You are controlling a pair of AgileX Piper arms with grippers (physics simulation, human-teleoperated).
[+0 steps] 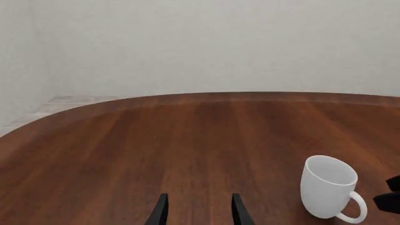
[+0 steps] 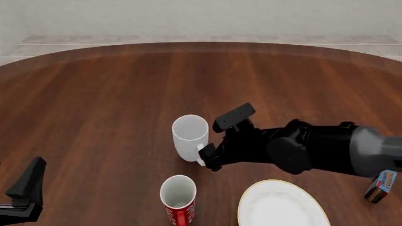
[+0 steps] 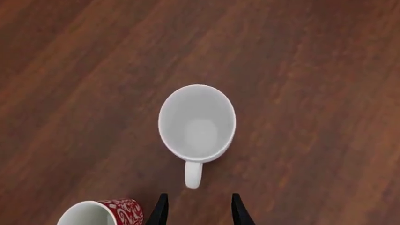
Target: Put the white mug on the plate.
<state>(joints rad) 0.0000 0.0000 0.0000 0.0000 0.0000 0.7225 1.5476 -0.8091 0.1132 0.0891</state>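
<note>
- The white mug stands upright on the table, well short of the plate, which lies nearer the arms and to the right; the step in hand is, by my reading, the approach to the handle
- The right gripper hangs just beside the mug with its fingers spread and nothing between them; in the right wrist view the white handle points straight toward the gap between the two dark fingertips
- To do this well, keep that alignment and come forward until the loop sits squarely between the fingers before closing, or the mug may swivel on its base
- The red mug stands close by on the near side; a low or wide sweep could knock it, so the carry toward the plate should lift clear first
- The left gripper is parted and holds nothing, well apart from the work; it need not move
- A small box sits at the right edge, clear of the likely path
</note>
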